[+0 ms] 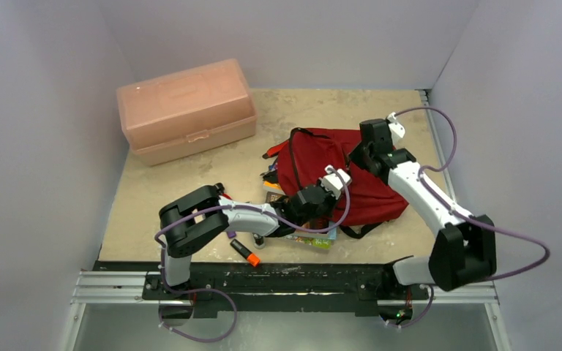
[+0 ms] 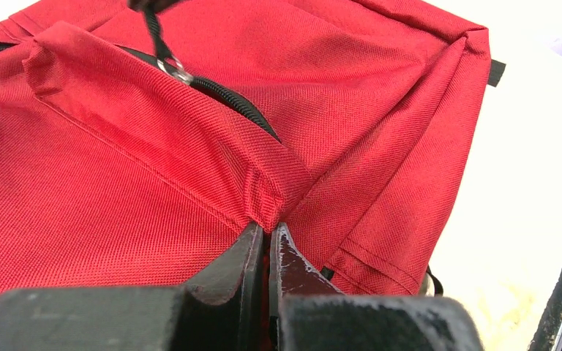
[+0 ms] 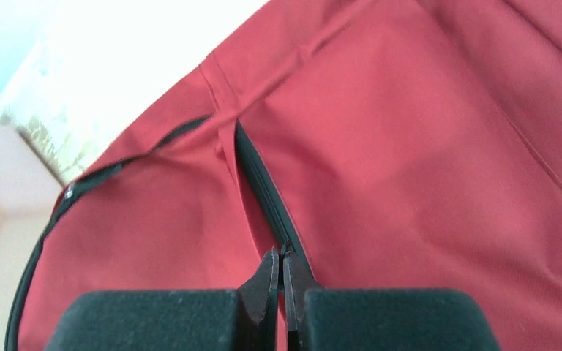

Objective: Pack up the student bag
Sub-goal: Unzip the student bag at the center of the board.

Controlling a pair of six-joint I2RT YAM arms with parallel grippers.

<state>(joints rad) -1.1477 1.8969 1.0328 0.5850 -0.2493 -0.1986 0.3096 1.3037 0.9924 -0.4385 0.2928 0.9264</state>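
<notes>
- Left arm (image 1: pixel 245 216): I see it folded at lower left of the top view, forearm running right toward centre.
- Left gripper (image 1: pixel 328 199) (image 2: pixel 267 230): jaws pressed together, pinching a fold of the student bag (image 2: pixel 117 183).
- Right arm (image 1: pixel 424 190): elbow at lower right, forearm slanting up and left.
- Right gripper (image 1: pixel 356 157) (image 3: pixel 282 256): jaws together, nipping the bag's zipper edge.
</notes>
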